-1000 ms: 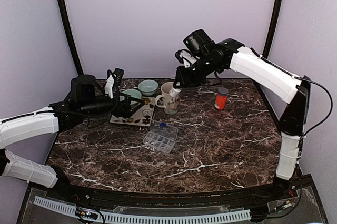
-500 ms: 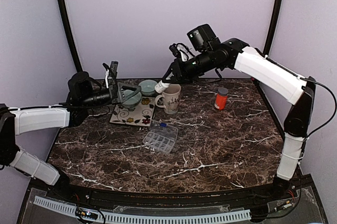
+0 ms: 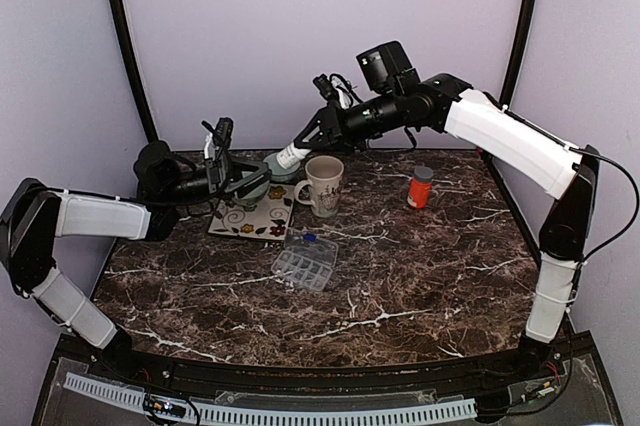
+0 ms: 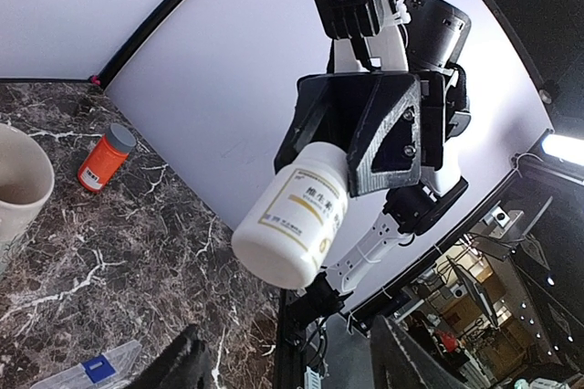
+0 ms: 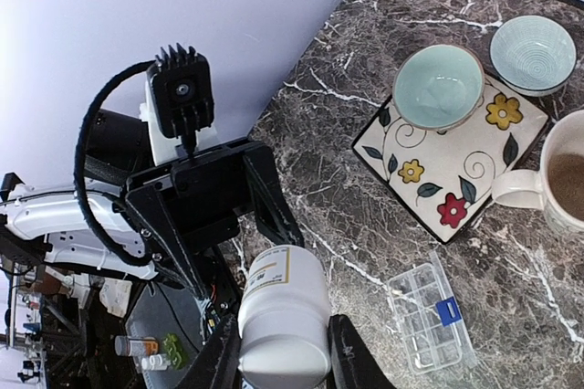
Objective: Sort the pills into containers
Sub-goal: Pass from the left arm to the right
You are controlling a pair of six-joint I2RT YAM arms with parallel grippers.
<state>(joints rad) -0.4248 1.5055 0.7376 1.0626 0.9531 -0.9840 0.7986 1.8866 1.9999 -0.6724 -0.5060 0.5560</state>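
Pinched in the right gripper (image 3: 308,141), fingers pressed against both sides: 1 white pill bottle (image 3: 291,156), tilted, free end low and aimed at the left arm. Hangs in the air over the left-middle part of the marble table (image 3: 430,266), nearer the arms than the ribbed bowl (image 5: 534,53) that sits just beside the flowered plate (image 3: 250,221). Faces the left gripper (image 3: 252,180), jaws spread with nothing between them, close to the bottle but not touching. On the plate, 1 pale teal bowl (image 5: 438,88). Just right of the plate, a mug (image 3: 325,186) with brown contents. Nearer the arms, a clear pill organiser (image 3: 306,259). Well apart to the right, 1 upright orange bottle (image 3: 420,187) with grey cap.
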